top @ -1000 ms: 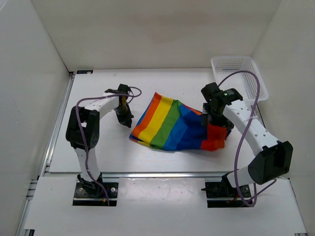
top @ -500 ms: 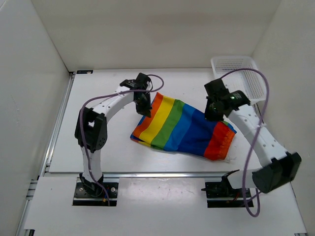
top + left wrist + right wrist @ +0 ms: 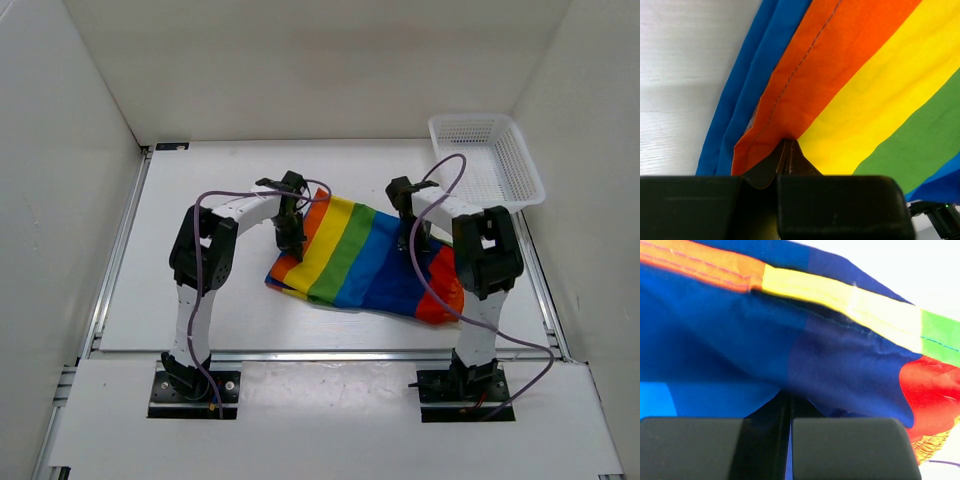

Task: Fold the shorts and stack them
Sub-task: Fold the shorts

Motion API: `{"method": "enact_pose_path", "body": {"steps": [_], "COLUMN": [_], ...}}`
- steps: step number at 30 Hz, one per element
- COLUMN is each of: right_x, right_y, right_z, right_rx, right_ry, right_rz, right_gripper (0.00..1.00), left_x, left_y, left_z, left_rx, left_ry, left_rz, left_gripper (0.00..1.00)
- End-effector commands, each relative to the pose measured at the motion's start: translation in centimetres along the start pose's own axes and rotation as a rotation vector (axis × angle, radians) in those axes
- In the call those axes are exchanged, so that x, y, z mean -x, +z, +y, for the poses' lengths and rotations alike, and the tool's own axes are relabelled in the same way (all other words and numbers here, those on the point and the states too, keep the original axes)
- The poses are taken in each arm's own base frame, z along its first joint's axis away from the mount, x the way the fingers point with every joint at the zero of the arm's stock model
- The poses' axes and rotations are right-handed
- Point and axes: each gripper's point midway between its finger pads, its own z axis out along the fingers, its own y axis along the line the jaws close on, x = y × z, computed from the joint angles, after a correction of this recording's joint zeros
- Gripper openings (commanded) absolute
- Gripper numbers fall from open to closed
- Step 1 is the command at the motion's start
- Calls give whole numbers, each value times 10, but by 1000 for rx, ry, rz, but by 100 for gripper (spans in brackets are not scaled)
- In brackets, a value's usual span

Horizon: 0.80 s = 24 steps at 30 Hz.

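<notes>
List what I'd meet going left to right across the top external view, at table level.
Black left gripper, pressing on the rainbow-striped fabric shorts at their orange edge → black right gripper, pinching their blue part → white mesh plastic basket.

White left arm [image 3: 240, 208], white right arm [image 3: 437, 207], black joints [image 3: 200, 255], purple cables [image 3: 450, 157].
Smooth white link shells; bulky black joint housings; one thin purple cable looping loosely off each arm; flat black base plates [image 3: 190, 385]. Left hand [image 3: 787, 150] and right hand [image 3: 785, 400] matte black, blocky body, tapered fingers.
</notes>
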Motion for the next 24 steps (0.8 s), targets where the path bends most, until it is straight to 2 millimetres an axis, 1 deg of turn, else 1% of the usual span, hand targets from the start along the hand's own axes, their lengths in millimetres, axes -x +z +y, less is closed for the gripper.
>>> {"method": "enact_pose_path", "body": {"steps": [1, 2, 3, 4, 5, 6, 7, 8, 9, 10, 11, 13, 14, 15, 16, 17, 18, 19, 20, 22, 23, 24], "right_x": [24, 27, 35, 36, 38, 40, 44, 43, 40, 42, 39, 37, 34, 33, 37, 35, 31, 39, 43, 45, 51, 53], "right_y": [-6, -16, -39, -50, -62, -80, -87, -87, -84, -77, -63, -42, -25, -16, -10, 3, 8, 5, 6, 0, -15, -23], "right_z": [-8, -8, -11, -14, -19, -28, -33, -40, -41, -45, -42, -41, -37, -34, -33, -31, -32, -34, -36, -38, -40, -42], "right_rx": [-29, -7, 31, 47, 51, 67, 56, 44, 39, 17, -6, -38, -59, -68, -85, -112, -132, -147, -147, -158, -135, -122], "right_ry": [37, 37, 59, 69, 78, 98, 108, 108, 105, 111, 95, 90, 76, 79, 75, 77, 87, 93, 103, 101, 118, 120], "right_rz": [-50, -69, -129, -155, -182, -235, -267, -271, -263, -251, -212, -182, -147, -130, -126, -102, -86, -112, -113, -113, -150, -171], "right_gripper": [0, 0, 0, 0, 0, 0, 0, 0, 0, 0, 0, 0, 0, 0, 0, 0, 0, 0, 0, 0, 0, 0], "left_x": [4, 5, 7, 8, 11, 14, 17, 18, 21, 23, 22, 25, 25, 28, 27, 27, 27, 27, 25, 25, 25, 26], "left_y": [-20, -26, -33, -37, -43, -51, -53, -56, -61, -63, -64, -61, -61, -64, -64, -64, -64, -64, -64, -64, -64, -64], "left_z": [-5, -7, -9, -10, -14, -17, -19, -20, -24, -25, -27, -28, -28, -30, -31, -31, -31, -31, -30, -30, -30, -28], "left_rx": [-19, -27, -38, -43, -53, -64, -69, -70, -76, -81, -89, -85, -85, -90, -98, -98, -98, -98, -93, -92, -92, -82], "left_ry": [14, 16, 19, 21, 24, 27, 29, 29, 31, 32, 33, 32, 32, 34, 34, 34, 34, 34, 33, 42, 42, 41], "left_rz": [-56, -68, -85, -93, -109, -126, -134, -135, -145, -153, -148, -143, -143, -150, -146, -145, -145, -145, -138, -138, -138, -145], "left_gripper": [10, 10, 10, 10, 10, 10, 10, 10, 10, 10, 10, 10, 10, 10, 10, 10, 10, 10, 10, 10, 10, 10]}}
